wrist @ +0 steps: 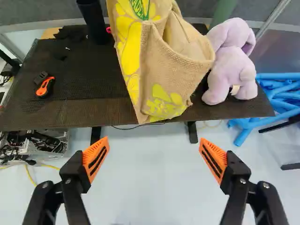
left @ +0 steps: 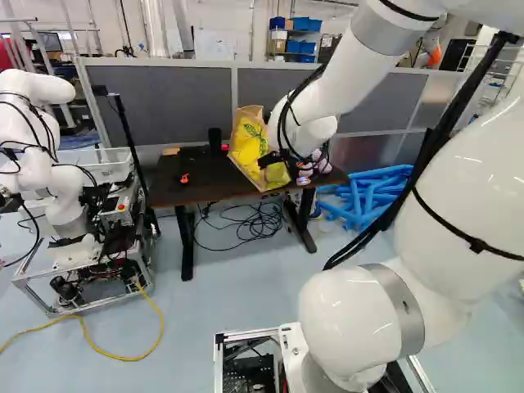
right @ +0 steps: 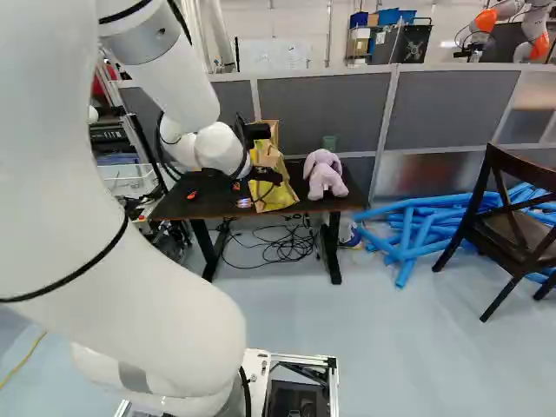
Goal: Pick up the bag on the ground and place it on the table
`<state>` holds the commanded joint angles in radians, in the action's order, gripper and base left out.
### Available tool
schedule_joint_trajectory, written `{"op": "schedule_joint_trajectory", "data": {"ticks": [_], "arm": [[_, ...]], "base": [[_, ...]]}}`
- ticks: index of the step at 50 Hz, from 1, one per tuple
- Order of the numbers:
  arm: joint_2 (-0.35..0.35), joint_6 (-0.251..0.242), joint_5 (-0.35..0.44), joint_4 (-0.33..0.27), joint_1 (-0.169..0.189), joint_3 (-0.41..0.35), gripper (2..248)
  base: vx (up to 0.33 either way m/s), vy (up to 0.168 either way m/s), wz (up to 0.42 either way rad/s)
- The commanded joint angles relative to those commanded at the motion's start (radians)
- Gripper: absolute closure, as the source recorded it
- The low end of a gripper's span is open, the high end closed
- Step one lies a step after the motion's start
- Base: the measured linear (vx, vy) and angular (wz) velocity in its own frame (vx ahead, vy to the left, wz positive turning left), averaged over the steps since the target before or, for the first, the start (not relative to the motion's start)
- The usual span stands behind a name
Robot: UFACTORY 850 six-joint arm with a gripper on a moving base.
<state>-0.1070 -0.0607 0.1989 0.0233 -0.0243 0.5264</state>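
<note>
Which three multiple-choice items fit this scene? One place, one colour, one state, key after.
1. Where is the bag?
A) On the floor
B) On the table
C) On the chair

2. What colour is the plush toy beside the bag?
A) Green
B) Red
C) Lilac

3. How does the claw stand?
A) Open
B) Shut on the bag
C) Shut on nothing

Key:
1 B: all three views show the bag on the tabletop.
2 C: the wrist and right base views show the toy's pale purple.
3 A: the wrist view shows its fingers wide apart, nothing between them.
</note>
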Motion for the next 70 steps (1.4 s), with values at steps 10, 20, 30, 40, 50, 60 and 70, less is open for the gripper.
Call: {"op": "schedule_joint_trajectory", "data": {"ticks": [10,20,30,40,50,60,70], "arm": [[-0.03,0.011,0.117,-0.004,0.004,-0.076,3],[-0.057,0.02,0.223,-0.008,0.008,-0.145,3],[-0.082,0.029,0.32,-0.011,0.012,-0.208,3],[-0.103,0.036,0.403,-0.014,0.015,-0.263,3],[-0.121,0.043,0.475,-0.016,0.017,-0.31,3],[-0.137,0.048,0.536,-0.019,0.019,-0.35,3],[-0.15,0.053,0.586,-0.02,0.021,-0.382,3]], "base": [[0.0,0.0,0.0],[0.0,0.0,0.0],[0.0,0.0,0.0],[0.0,0.0,0.0],[0.0,0.0,0.0],[0.0,0.0,0.0],[0.0,0.0,0.0]]}}
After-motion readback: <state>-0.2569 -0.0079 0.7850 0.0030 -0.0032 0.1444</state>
